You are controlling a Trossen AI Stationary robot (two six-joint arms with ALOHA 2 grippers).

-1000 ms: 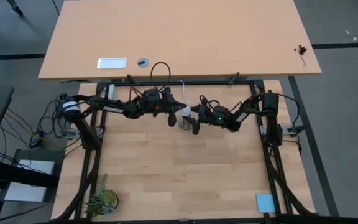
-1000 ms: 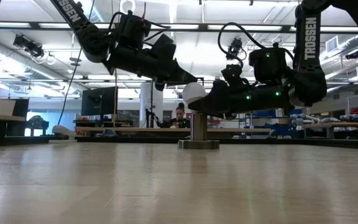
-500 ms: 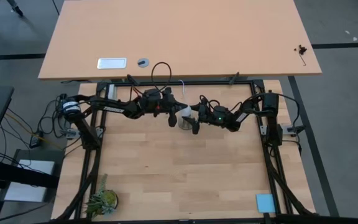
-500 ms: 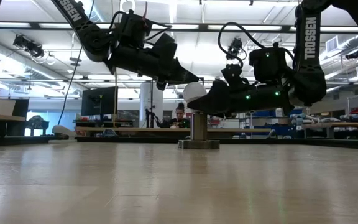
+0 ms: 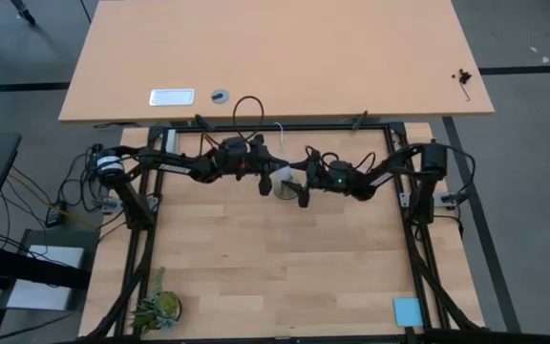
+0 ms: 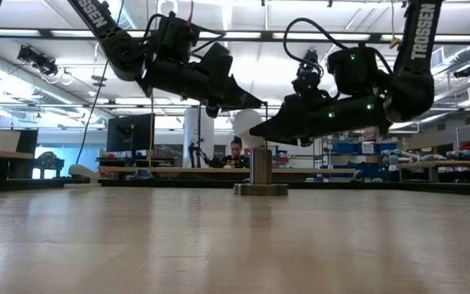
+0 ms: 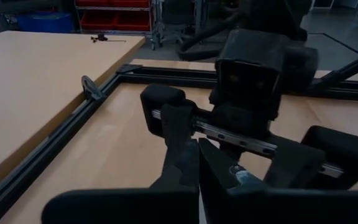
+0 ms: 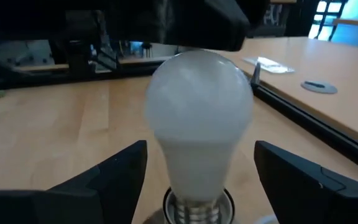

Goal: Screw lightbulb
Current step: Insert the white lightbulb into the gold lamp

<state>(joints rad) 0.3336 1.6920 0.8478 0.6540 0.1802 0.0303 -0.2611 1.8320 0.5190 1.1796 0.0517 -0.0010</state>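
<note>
The white lightbulb (image 8: pixel 199 118) stands upright with its screw end (image 8: pixel 194 208) in the grey socket (image 6: pixel 260 173) at the far middle of the table. It also shows in the low view (image 6: pixel 246 122). My right gripper (image 8: pixel 201 158) is open. One finger (image 8: pixel 104 177) stands on either side of the bulb's lower half, apart from it. It comes level from the table's right (image 5: pixel 300 189). My left gripper (image 6: pixel 255 104) is shut and comes from the left, lying just over the bulb's top (image 8: pixel 197 55). Its fingers show close together in the left wrist view (image 7: pixel 197 163). My left gripper's shut fingers lie right over the bulb's top (image 8: pixel 197 55), slanting down from the table's left. Whether they touch it I cannot tell. My right gripper touches nothing.
A small potted plant (image 5: pixel 156 308) stands at the near left corner and a blue pad (image 5: pixel 407 311) at the near right. A second table (image 5: pixel 275 57) with a white plate (image 5: pixel 172 96) lies beyond the far edge. A person (image 6: pixel 236 153) sits far behind.
My right gripper has risen a little and drawn slightly toward the table's right, and its arm has swung farther right. The bulb, which showed bright in front of that gripper, stays upright on the socket. My left gripper has kept still.
</note>
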